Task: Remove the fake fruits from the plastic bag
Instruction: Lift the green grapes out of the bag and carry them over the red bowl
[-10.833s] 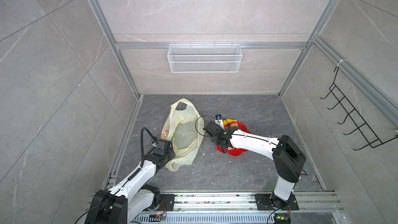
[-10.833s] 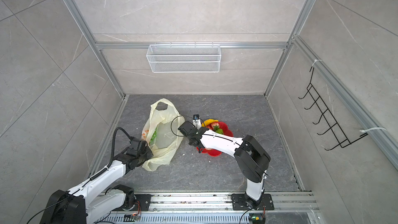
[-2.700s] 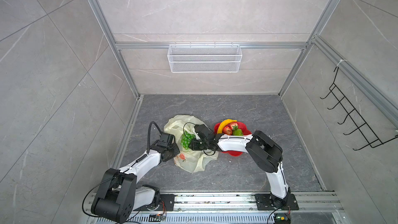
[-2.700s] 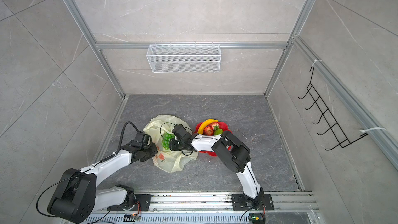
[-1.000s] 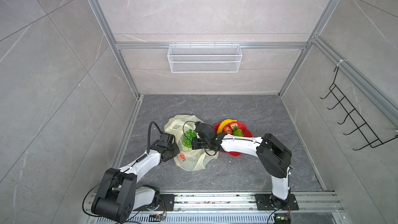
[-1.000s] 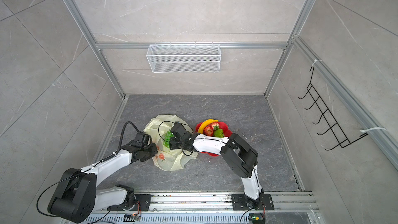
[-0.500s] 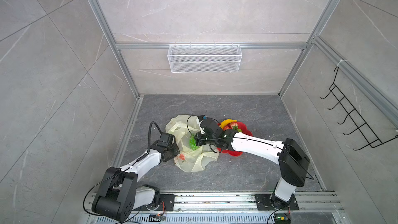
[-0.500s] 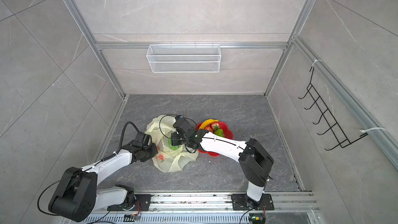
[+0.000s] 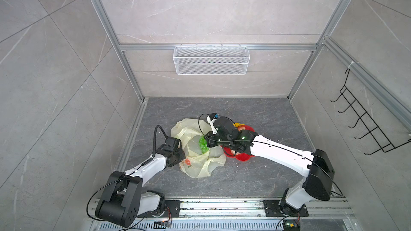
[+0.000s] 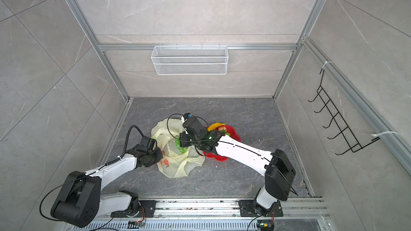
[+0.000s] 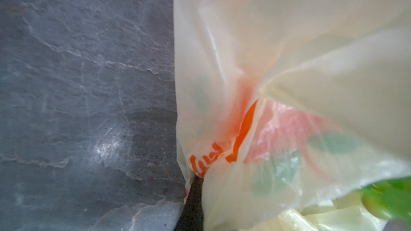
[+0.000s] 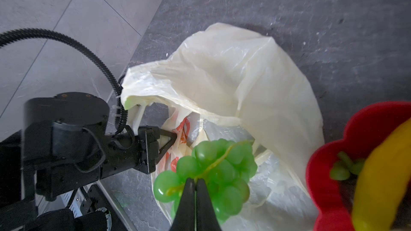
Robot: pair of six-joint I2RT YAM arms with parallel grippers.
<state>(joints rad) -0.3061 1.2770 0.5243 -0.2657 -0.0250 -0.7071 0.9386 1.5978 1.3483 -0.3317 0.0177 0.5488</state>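
Observation:
The cream-yellow plastic bag (image 9: 200, 163) (image 10: 175, 165) lies crumpled on the grey floor, its mouth facing the plate. My right gripper (image 12: 195, 182) (image 9: 205, 145) is shut on the stem of a green grape bunch (image 12: 213, 167) (image 9: 202, 145) (image 10: 180, 145), which hangs just above the bag's opening. My left gripper (image 12: 174, 135) (image 9: 182, 154) is shut on the bag's printed edge (image 11: 213, 152), low at the bag's left side. A yellow banana (image 10: 214, 126) (image 12: 382, 174) and a red apple (image 10: 221, 128) lie on the red plate. Other fake fruits are hidden.
The red flower-shaped plate (image 9: 243, 157) (image 10: 222, 158) (image 12: 327, 174) sits right of the bag, partly under my right arm. A white wire-mesh basket (image 9: 211, 63) hangs on the back wall. A black hook rack (image 9: 364, 125) is on the right wall.
My right gripper has risen out of the bag with the grape bunch and shifted slightly toward the plate. The left gripper has kept its hold on the bag.

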